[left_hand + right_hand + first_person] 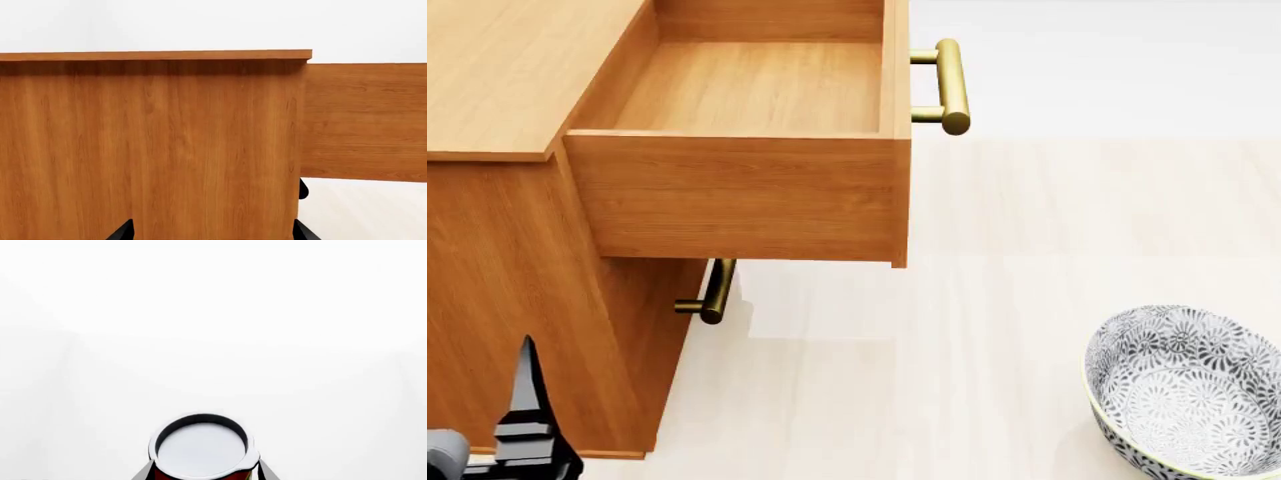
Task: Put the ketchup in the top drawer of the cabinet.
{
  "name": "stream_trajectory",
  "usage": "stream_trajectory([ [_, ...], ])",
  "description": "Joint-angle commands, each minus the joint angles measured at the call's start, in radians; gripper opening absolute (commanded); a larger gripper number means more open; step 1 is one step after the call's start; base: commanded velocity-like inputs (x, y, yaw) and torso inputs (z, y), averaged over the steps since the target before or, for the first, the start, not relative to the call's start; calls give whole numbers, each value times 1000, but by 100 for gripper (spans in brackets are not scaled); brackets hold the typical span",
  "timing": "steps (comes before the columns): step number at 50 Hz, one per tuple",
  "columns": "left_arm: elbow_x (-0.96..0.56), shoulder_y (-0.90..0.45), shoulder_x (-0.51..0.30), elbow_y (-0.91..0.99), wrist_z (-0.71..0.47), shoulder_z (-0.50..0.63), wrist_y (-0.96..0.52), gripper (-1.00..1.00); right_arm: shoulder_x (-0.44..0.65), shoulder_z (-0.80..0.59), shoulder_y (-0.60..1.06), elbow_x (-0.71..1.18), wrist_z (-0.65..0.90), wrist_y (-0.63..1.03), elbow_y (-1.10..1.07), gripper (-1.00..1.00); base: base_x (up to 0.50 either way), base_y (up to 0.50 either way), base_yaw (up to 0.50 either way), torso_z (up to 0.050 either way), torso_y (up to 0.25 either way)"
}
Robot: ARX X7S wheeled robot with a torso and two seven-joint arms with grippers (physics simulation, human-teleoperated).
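From the left wrist, the left gripper (212,231) faces the cabinet (150,145) side panel close up, nothing between its two dark fingertips, which stand wide apart; the pulled-out drawer (365,120) juts past the cabinet's edge off to one side of it. From the head, the drawer (747,95) stands fully open and bare inside, its brass handle (950,86) on the front, the lower handle (713,292) beneath it, a patterned bowl (1190,390) well apart on the floor; the left gripper (526,400) hangs low beside the cabinet (507,270), and the right one is out of this view. From the right wrist, the ketchup (201,449) sits right between the right gripper's (202,472) fingers, silver lid toward the camera, red label just showing, so I take it as gripped, with only blank white beyond it. I'd judge opening is done and the carry is in hand: next the right arm must bring the can over the drawer, clear its side wall, lower and release.
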Motion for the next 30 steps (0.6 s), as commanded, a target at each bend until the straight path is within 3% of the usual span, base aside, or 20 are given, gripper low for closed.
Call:
stream_trajectory([
  [1, -3, -1, -2, 5, -7, 1, -3, 100, -102, -91, 78, -114, -80, -44, 127, -100, 0, 0, 0, 0, 0],
  [30, -1, 7, -4, -8, -17, 5, 15, 100, -402, -254, 302, -286, -300, -226, 685, -100, 0, 0, 0, 0, 0],
])
